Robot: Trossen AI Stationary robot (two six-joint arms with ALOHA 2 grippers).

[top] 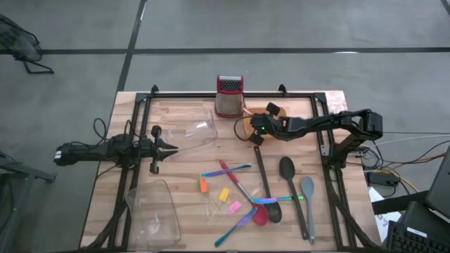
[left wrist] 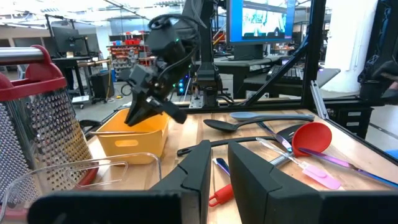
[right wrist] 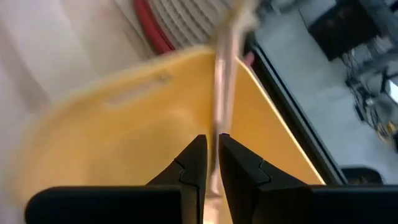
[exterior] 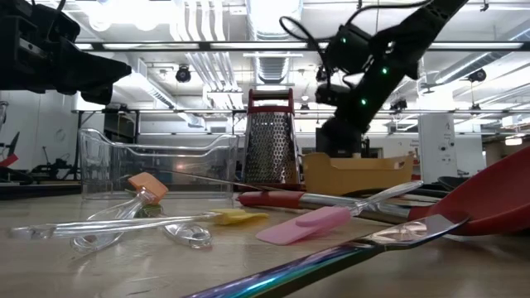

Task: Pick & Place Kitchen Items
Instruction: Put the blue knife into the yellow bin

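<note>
Where the right hand (top: 254, 135) hangs over the orange tray (left wrist: 134, 135) at upper centre of the high view, its fingers (right wrist: 194, 163) pinch a thin pale stick (right wrist: 224, 74), blurred and cut off at both ends. The left hand (top: 169, 147), at centre left, looks nearly closed on nothing I can make out. Spoons (top: 290, 176), spatulas (top: 308, 204), coloured sticks (top: 232, 228) and small pieces (top: 224, 195) lie lower centre on the worktop (top: 190, 176), some overlapping. The grater (top: 228, 95) stands beside the tray.
</note>
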